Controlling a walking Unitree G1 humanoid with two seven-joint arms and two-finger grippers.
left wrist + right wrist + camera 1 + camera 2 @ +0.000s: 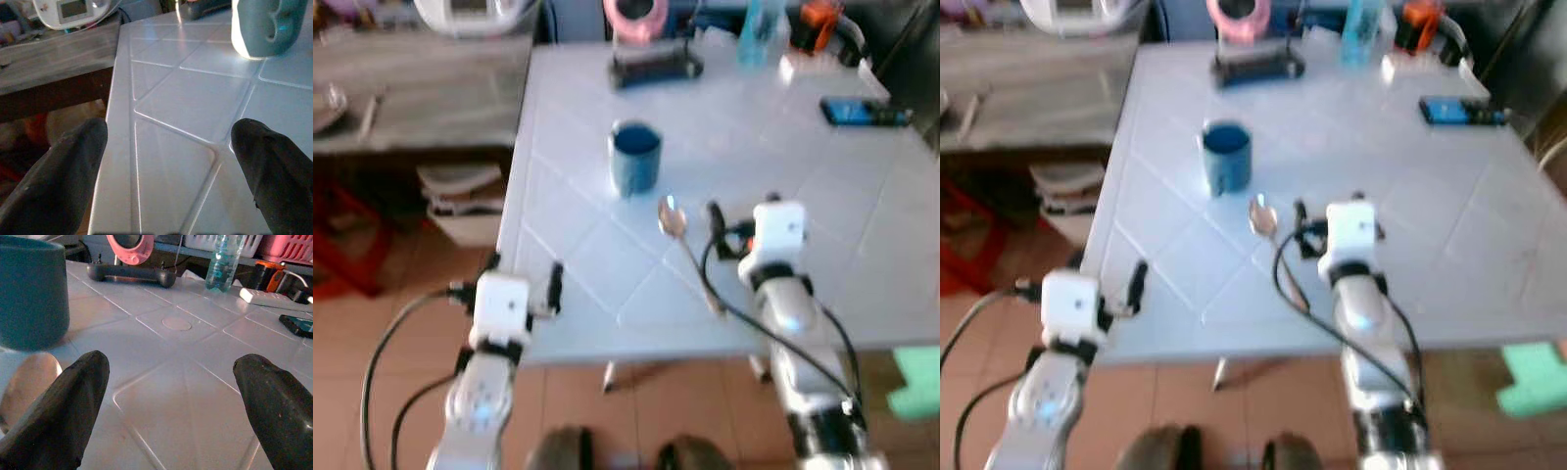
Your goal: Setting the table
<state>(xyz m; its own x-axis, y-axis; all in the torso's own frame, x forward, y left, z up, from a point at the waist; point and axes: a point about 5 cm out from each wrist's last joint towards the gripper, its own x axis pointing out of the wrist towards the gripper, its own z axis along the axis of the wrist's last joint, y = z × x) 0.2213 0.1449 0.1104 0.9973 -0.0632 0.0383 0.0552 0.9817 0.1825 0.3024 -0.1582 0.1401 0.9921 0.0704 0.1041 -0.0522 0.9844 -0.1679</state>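
Note:
A blue mug stands upright on the white table. Just in front of it lies a metal spoon, its handle running toward the table's front edge. My right gripper hovers open over the table just right of the spoon; the spoon bowl lies beside one finger and the mug is ahead. My left gripper is open at the table's front left corner, nothing between its fingers. In the left wrist view the mug is farther along the table.
At the table's far side are a pink round object, a black bar-shaped item, a clear bottle, an orange device and a phone. A wooden bench with a white appliance stands left, stacked items beneath.

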